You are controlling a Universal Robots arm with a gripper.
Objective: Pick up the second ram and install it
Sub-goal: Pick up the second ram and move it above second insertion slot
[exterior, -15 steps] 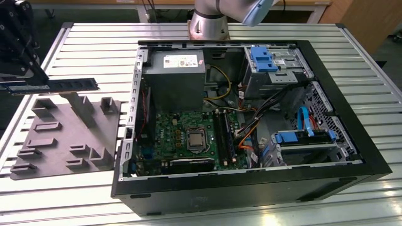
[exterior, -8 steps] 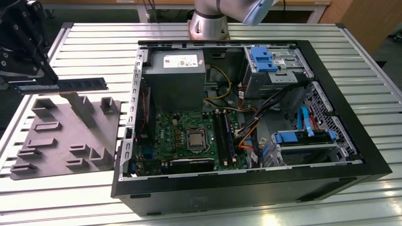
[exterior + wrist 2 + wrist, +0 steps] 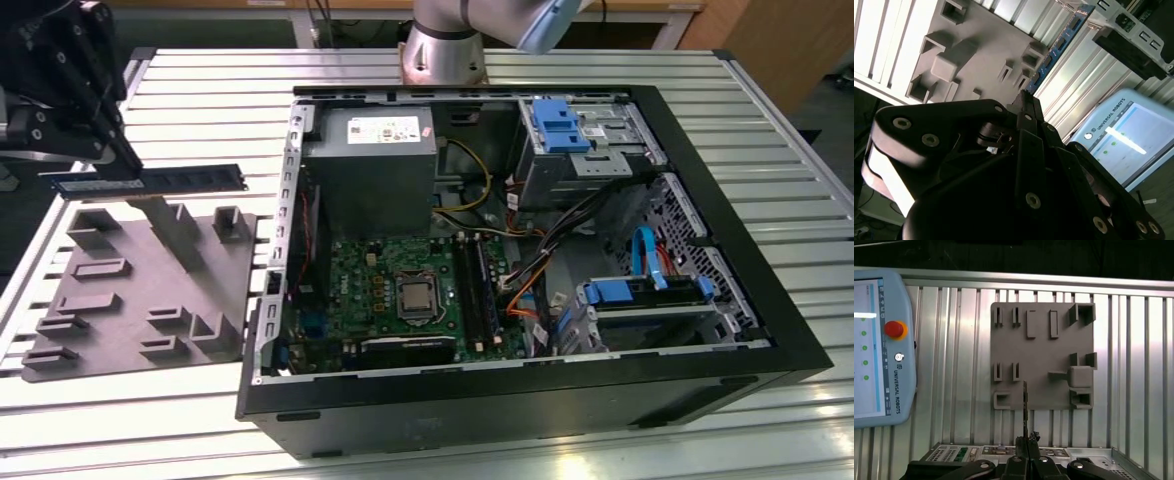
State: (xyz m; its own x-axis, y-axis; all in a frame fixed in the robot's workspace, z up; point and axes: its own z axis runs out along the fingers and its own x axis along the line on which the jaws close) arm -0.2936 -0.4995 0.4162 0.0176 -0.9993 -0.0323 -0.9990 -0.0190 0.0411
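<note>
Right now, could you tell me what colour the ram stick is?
Blue with dark chips; the ram stick shows best in the second wrist view.

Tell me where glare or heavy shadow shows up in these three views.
Exterior view: the table slats reflect brightly, while the case interior is darker. Second wrist view: the pendant screen is washed out, and the gripper holding the ram is near black. First wrist view: even light, with short shadows beside the tray blocks.

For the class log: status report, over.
Gripper shut on second ram. Ram aloft over grey fixture, outside open case. No obstruction seen.
</note>
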